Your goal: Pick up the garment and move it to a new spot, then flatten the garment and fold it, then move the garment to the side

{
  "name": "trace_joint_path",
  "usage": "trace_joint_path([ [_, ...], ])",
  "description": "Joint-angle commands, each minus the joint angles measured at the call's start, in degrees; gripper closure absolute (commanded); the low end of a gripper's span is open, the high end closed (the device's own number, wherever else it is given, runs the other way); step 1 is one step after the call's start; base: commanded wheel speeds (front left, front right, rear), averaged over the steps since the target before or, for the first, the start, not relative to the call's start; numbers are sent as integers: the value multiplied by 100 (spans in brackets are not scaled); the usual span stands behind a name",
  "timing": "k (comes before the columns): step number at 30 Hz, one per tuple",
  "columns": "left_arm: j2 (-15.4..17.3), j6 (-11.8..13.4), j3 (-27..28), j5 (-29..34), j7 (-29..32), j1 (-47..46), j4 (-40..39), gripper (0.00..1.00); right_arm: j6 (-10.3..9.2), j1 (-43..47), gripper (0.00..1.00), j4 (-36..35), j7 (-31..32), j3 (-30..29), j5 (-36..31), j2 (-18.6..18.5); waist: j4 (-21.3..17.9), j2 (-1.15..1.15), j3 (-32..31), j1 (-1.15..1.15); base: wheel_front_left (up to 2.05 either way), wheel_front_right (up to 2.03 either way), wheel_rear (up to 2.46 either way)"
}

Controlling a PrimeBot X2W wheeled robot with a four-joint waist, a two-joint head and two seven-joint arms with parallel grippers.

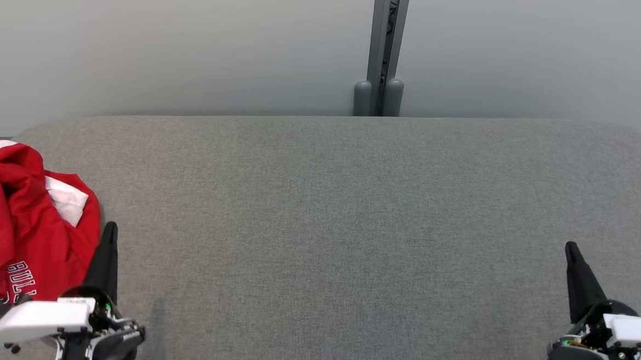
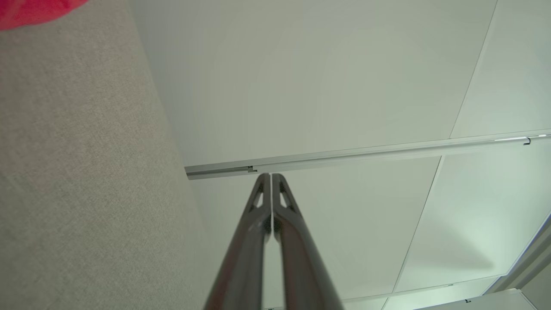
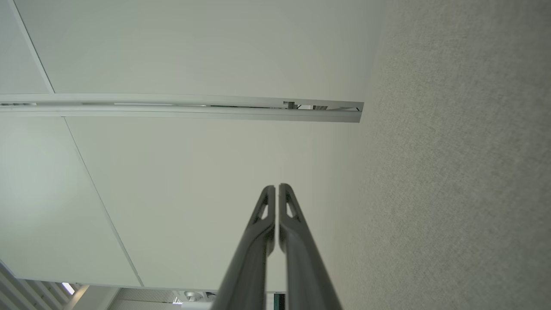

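The garment [image 1: 21, 230], a red shirt with white sleeve parts and dark white-outlined lettering, lies crumpled at the left edge of the grey fabric surface [image 1: 340, 230]. A corner of the garment [image 2: 34, 10] shows red at the top left of the left wrist view. My left gripper [image 1: 110, 226] sits just right of the heap, shut and empty, its fingers [image 2: 258, 202] pressed together and pointing at the wall. My right gripper [image 1: 571, 247] rests at the lower right, far from the shirt, also shut and empty, fingers [image 3: 286, 206] together.
A pale wall [image 1: 196, 42] stands behind the surface, with a grey vertical post [image 1: 384, 40] at its middle. The surface's back edge curves down at both corners. Open grey fabric lies between the two grippers.
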Motion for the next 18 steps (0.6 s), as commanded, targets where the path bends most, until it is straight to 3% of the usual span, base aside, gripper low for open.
trace_joint_path([
  [1,-7,0,-2,1,-3,14,23,0,0,3,0,21,0,0,-1,12,0,0,0,0,0,0,0],
  [10,-49,3,-97,106,-180,143,162,0,-6,76,0,73,-121,125,-123,38,-1,0,11,0,0,0,0],
  [18,-11,2,-141,775,-406,66,201,0,-5,-22,0,84,-405,417,-644,-143,0,0,28,0,0,0,0],
])
